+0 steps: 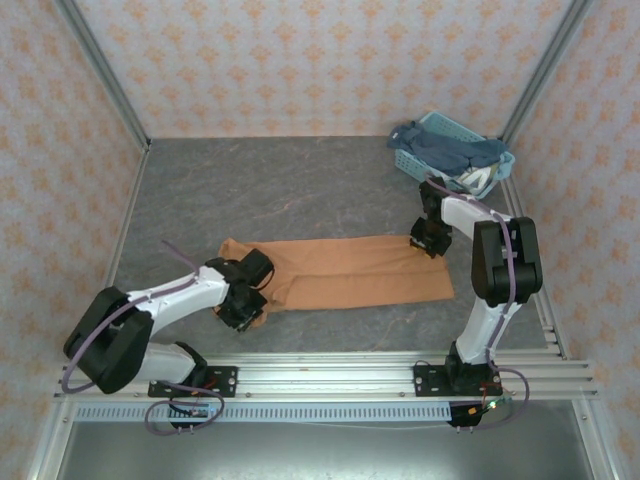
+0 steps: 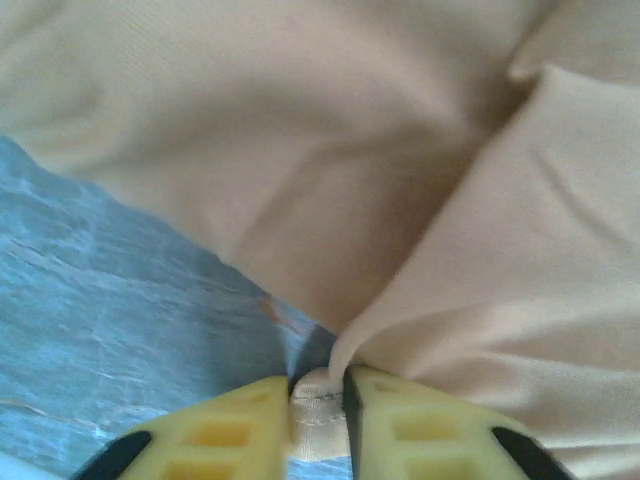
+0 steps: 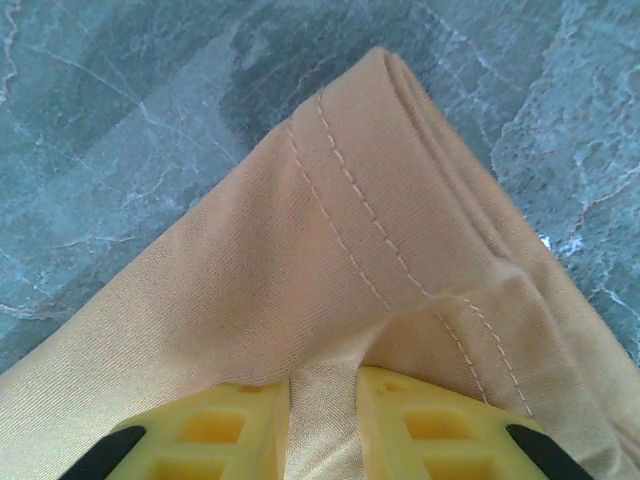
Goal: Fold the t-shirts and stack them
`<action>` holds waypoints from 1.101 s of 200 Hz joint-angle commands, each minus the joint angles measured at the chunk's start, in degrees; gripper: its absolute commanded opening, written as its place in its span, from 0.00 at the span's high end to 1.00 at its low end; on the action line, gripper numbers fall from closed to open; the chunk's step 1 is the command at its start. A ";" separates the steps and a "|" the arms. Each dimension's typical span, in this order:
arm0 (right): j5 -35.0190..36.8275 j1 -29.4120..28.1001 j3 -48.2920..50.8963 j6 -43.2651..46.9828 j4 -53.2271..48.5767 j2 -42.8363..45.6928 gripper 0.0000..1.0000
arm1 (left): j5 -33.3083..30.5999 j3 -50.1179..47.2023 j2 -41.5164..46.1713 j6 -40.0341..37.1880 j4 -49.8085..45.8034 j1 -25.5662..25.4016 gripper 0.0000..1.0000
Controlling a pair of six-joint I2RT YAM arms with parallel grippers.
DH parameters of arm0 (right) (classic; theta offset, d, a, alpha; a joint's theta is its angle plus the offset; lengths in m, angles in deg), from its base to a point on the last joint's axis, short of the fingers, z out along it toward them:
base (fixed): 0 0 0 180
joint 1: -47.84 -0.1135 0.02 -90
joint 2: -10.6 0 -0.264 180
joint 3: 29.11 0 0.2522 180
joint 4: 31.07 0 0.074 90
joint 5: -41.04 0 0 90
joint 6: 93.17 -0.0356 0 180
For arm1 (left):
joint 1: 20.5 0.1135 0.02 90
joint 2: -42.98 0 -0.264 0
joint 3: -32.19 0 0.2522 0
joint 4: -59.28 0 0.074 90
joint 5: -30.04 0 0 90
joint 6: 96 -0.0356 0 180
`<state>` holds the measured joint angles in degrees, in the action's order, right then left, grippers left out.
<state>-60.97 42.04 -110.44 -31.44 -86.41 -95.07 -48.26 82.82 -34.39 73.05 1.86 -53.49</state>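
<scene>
An orange-brown t-shirt [image 1: 350, 270] lies as a long folded strip across the grey table [image 1: 300, 180]. At the strip's left end, near its front edge, my left gripper [image 1: 243, 305] is down on the cloth. In the left wrist view its yellow jaws [image 2: 318, 385] are shut on a stitched hem of the t-shirt [image 2: 330, 150]. My right gripper [image 1: 428, 242] sits at the strip's far right corner. The right wrist view has its jaws [image 3: 323, 385] part open over the t-shirt [image 3: 350, 250] just behind the double-stitched hem corner. Dark blue t-shirts [image 1: 440, 145] and a white one [image 1: 478, 178] lie in the basket.
A light-blue lattice basket [image 1: 500, 165] stands at the back right corner, close behind the right arm. Patterned walls with metal posts enclose the table on three sides. Bare grey tabletop [image 2: 120, 300] lies beside the strip's left end.
</scene>
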 commanded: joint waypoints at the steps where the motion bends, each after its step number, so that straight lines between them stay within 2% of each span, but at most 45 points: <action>1: 1.96 0.18 2.02 0.29 -1.06 0.01 0.75 | -4.58 1.70 -1.83 1.46 -1.34 -1.95 0.99; 27: 1.99 0.18 1.83 0.28 -1.25 0.66 0.75 | -7.13 2.21 3.88 3.31 -5.45 -2.34 1.00; 66: 1.93 0.18 1.43 0.52 -1.47 0.99 0.75 | -3.70 3.02 10.24 6.07 -3.39 -3.64 1.00; 115: 1.81 0.18 1.26 0.84 -1.57 0.54 0.76 | -1.48 8.74 8.28 4.79 -6.94 -6.33 1.00; 151: 1.98 0.18 1.39 0.89 -1.66 0.55 0.76 | -0.68 9.25 8.47 6.30 -5.83 -8.63 1.00; 220: 2.34 0.18 1.48 1.07 -2.29 0.20 0.76 | 0.29 10.69 6.43 3.89 -6.83 -9.92 1.00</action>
<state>-60.95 42.04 -110.23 -31.40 -86.35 -94.76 -47.93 91.91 -27.50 77.92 -1.81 -62.82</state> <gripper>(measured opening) 0.243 0.057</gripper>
